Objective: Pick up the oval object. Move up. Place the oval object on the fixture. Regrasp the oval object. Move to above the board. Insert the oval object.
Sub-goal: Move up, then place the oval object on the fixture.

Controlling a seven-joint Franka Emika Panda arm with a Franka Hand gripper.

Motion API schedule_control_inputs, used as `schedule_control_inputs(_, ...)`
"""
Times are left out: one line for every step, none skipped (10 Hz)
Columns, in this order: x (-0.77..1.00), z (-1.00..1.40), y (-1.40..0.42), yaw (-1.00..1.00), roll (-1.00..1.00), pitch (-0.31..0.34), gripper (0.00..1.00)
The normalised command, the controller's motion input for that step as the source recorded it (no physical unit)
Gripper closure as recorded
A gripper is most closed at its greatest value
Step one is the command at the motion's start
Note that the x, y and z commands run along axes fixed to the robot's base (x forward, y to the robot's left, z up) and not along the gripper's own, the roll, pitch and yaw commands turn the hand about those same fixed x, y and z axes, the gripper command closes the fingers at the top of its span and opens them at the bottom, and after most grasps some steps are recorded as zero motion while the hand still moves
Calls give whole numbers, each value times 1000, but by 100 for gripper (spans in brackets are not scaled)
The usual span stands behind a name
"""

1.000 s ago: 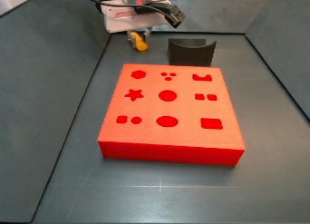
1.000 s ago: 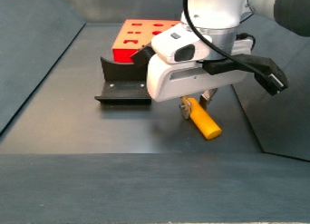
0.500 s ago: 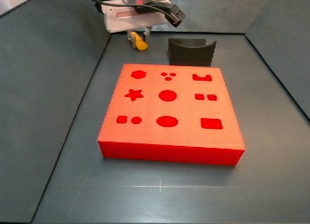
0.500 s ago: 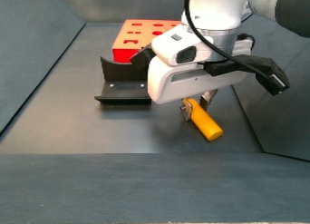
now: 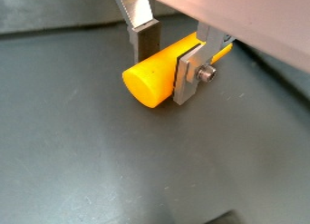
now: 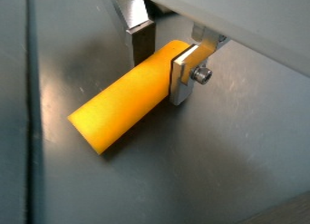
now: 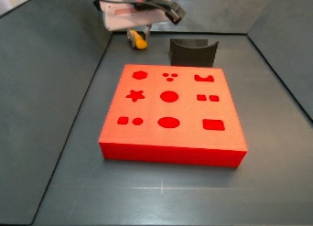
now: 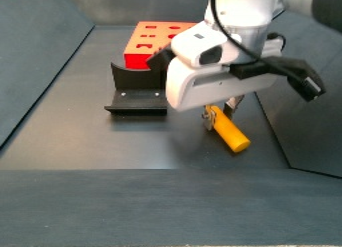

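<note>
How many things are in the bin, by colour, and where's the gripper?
Orange-yellow: 1, the peg, between the fingers of the gripper
Red: 1, the board
Dark: 1, the fixture
Total: 3

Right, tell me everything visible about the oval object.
The oval object is a smooth, plain orange-yellow peg, elongated with flat ends. It looks like plastic. It lies on the dark grey floor, beside the fixture and apart from the red board. The gripper straddles one end, its fingers on either side of the peg.
</note>
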Motion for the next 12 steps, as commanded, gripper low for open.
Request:
schedule_control_inputs(51,713,55,2,16,26,100)
schedule_control_inputs(30,579,32,-6,21,49,100)
schedule_control_inputs(-7,336,11,-17,42,53,100)
schedule_control_inputs(-16,238,9,-19,52,51,100)
schedule_control_inputs(0,1000,0,0,0,0,100)
schedule_control_inputs(2,1000,0,0,3,5,100)
schedule_control_inputs(-11,1000,1,-6,11,28,100)
schedule_control_inputs(-14,1000,3,-15,26,32,100)
schedule_control_inputs(-21,1000,3,-25,46,39,100)
schedule_control_inputs(-25,1000,4,-23,58,41,100)
schedule_control_inputs(-31,1000,2,-11,67,46,100)
schedule_control_inputs(-32,1000,1,-5,73,48,100)
